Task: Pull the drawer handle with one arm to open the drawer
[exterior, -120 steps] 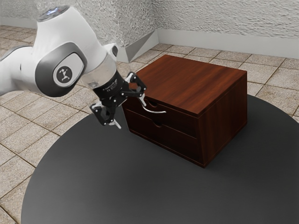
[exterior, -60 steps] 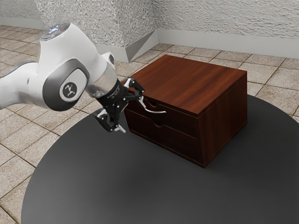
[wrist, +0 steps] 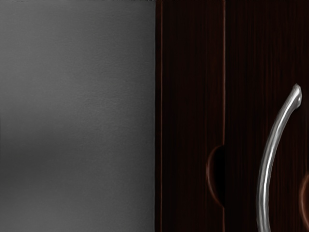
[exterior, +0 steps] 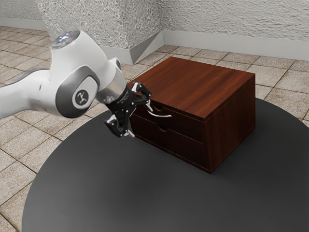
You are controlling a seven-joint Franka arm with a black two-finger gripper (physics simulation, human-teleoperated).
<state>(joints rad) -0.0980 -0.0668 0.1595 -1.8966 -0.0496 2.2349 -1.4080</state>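
In the exterior view the white arm (exterior: 72, 92) comes in from the exterior view's left and ends a little left of the frame's centre, where the black gripper (exterior: 139, 117) is held against the front of a dark wooden cabinet (exterior: 193, 82). The fingers (exterior: 145, 94) are spread wide and grasp nothing. One sits high, just beside the near end of the silver handle (exterior: 158, 114); the other hangs low, close to the table (exterior: 145, 193). Whether the upper finger touches the handle cannot be told.

The handle is a curved bar on the upper drawer (exterior: 186, 126), at the centre of the frame. This drawer's front looks level with the front of the lower drawer (exterior: 174, 145) beneath it — no gap shows between them. The cabinet stands on the round, dark table, toward the frame's upper right, and tiled floor (exterior: 29, 140) runs round the table to a rough pale wall (exterior: 217, 14) along the top.

In the wrist view the hand looks straight at the cabinet front. The grey table (wrist: 72, 121) meets the lower drawer (wrist: 190, 96), and a thin seam parts this drawer from the upper drawer (wrist: 246, 72). A rounded notch (wrist: 217, 174) is cut at this seam. The handle (wrist: 273, 164) arcs bright and metallic over the upper drawer's front — well apart from the table, on the far side of the seam.
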